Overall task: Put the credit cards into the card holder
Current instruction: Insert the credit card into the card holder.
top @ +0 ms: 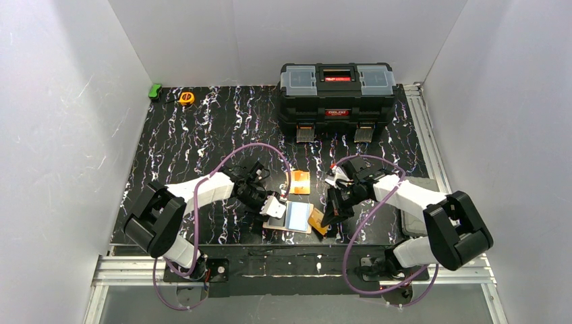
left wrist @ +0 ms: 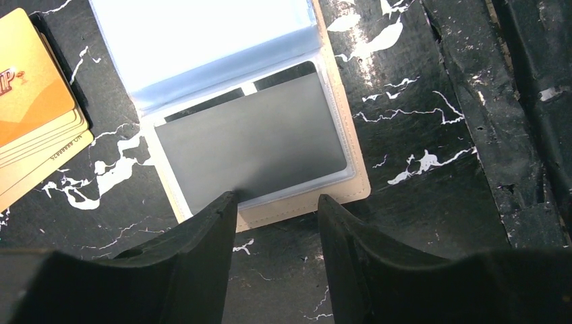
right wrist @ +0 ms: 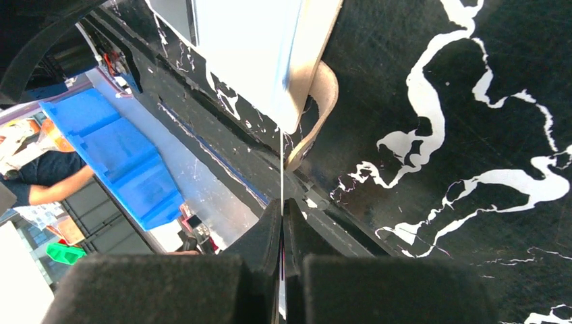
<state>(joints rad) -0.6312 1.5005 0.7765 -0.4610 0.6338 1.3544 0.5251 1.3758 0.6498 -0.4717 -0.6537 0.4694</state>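
The left claw [left wrist: 276, 202] stands with its two black fingers [left wrist: 202, 256] apart and nothing between them. Right at their tips lies the small cream-beige folding card holder [left wrist: 303, 204], spread open and flat on the black tabletop veined with white [left wrist: 418, 101]. The near cream edge of the holder sits just ahead of the gap between the fingers. In the clear sleeve on that near half rests a flat dark grey-black card [left wrist: 253, 145], its lower edge a little beyond the fingertips. The far half of the holder shows pale blue and shiny.

Off to the left of this claw, just beside the holder, lies a loose stack of orange-gold cards [left wrist: 30, 101], fanned a little, flat on the table.

From above, the right claw [top: 328, 219] stands on the other side of the holder, close to its edge. Its fingers are pressed together on a thin orange card [top: 317, 221], which its own camera sees only edge-on as a pale line running out between the tips. Just past that line curls the holder's beige snap tab [right wrist: 324, 101]. I cannot tell whether the card's edge touches the holder.
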